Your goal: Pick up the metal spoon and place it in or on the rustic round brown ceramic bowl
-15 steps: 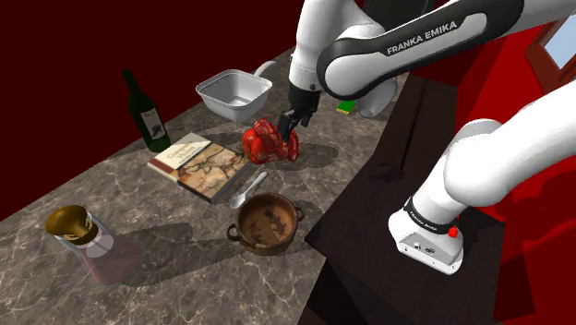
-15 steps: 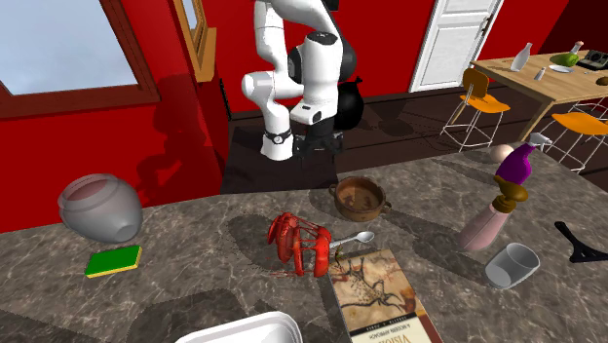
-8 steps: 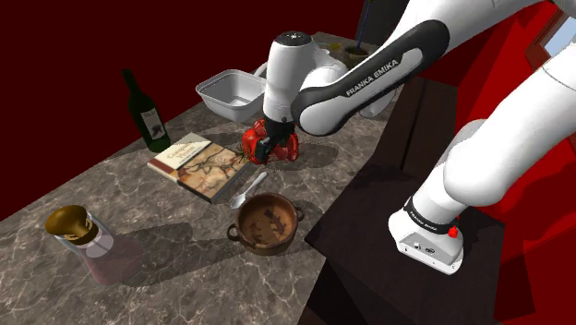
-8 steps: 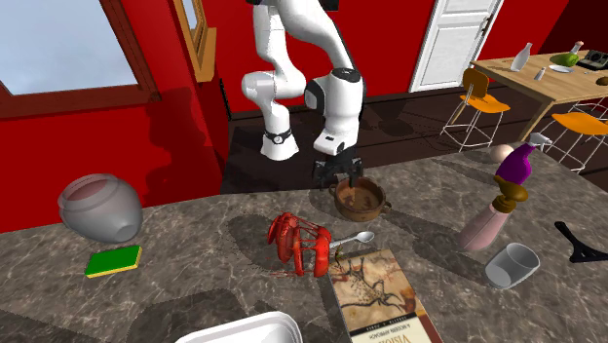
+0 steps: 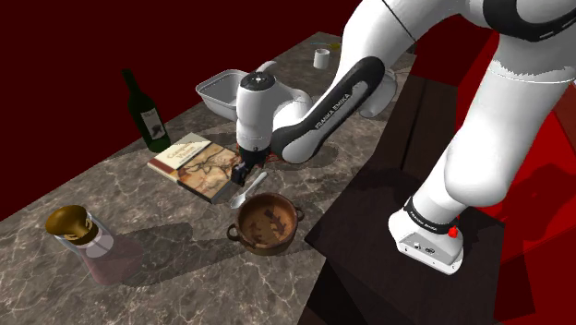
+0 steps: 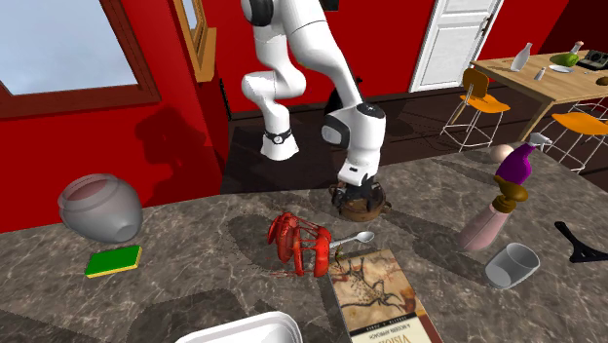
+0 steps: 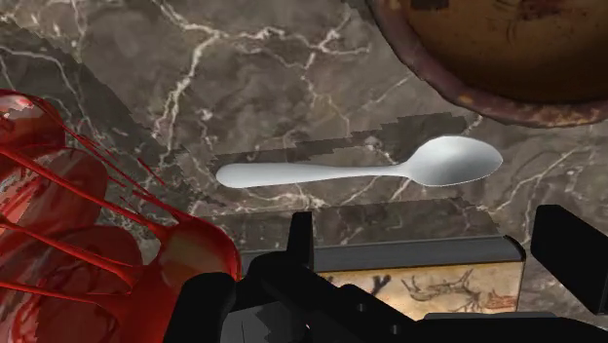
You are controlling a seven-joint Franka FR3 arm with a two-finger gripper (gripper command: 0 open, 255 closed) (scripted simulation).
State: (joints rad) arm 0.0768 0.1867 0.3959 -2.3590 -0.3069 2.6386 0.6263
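We see the hand (image 7: 434, 219), spread apart & empty, poised over the silver spoon (image 7: 356, 172) lying on the bench (image 7: 244, 78) just beside the brown bowl (image 7: 458, 88); grasp & placing not yet done.

1 spoon (image 7: 361, 171), 1 bowl (image 5: 266, 224), 1 book (image 5: 198, 163), 1 bottle (image 5: 146, 113)

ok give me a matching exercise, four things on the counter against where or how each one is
1 silver-grey spoon
2 round brown bowl
3 dark green bottle
4 flat green sponge

a standing upright
b lying flat below the open black gripper
c beside the round grey jar
d empty, nearest the stand

Pairs: 1-b, 2-d, 3-a, 4-c
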